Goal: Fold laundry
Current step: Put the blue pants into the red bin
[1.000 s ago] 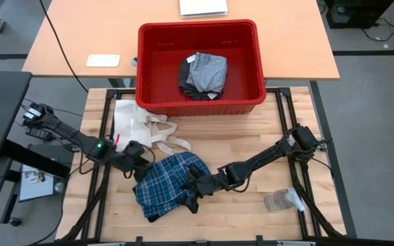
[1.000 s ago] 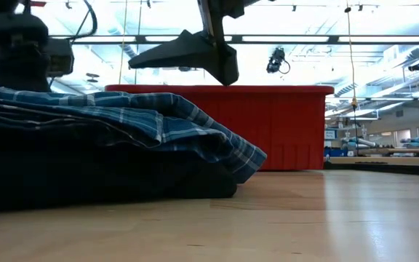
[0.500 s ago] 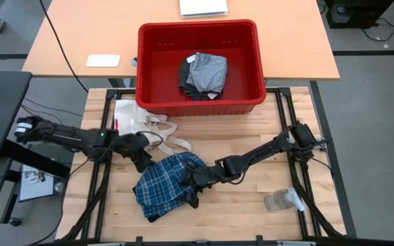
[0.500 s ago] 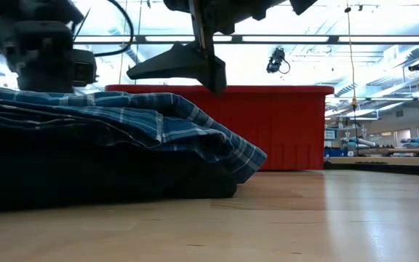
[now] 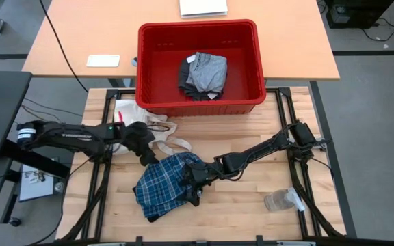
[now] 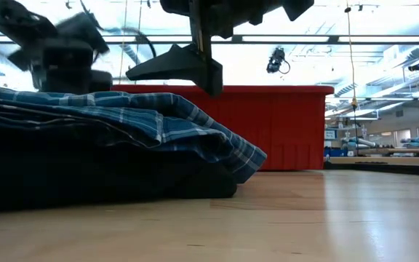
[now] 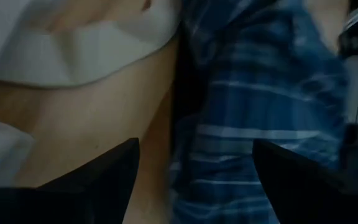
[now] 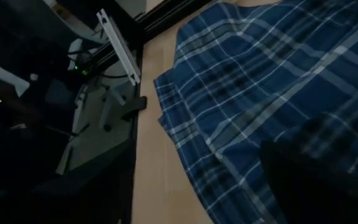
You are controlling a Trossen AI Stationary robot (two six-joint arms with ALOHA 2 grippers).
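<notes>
Item one, plaid shirt [image 5: 169,184]: lies bunched and only partly folded on my table [image 5: 252,219], edges uneven; my left gripper [image 5: 144,156] hangs spread and empty beside it, my right gripper [image 5: 194,192] wide and empty over it. Item two, dark grey garment [image 5: 204,74]: crumpled in the red bin [image 5: 149,68], folding not begun.

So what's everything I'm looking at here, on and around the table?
Plaid shirt: one, blue and white, bunched on the wooden table's near middle.
Dark garment: one, black and grey, inside the bin.
Bin: one, red, at the table's far edge.
Tote bag: one, cream, straps trailing, left of the shirt.
Clear plastic item: one, near right.
White flat things: two, on the desk behind.
Left gripper: open, at the shirt's far-left edge.
Right gripper: open, over the shirt.
</notes>
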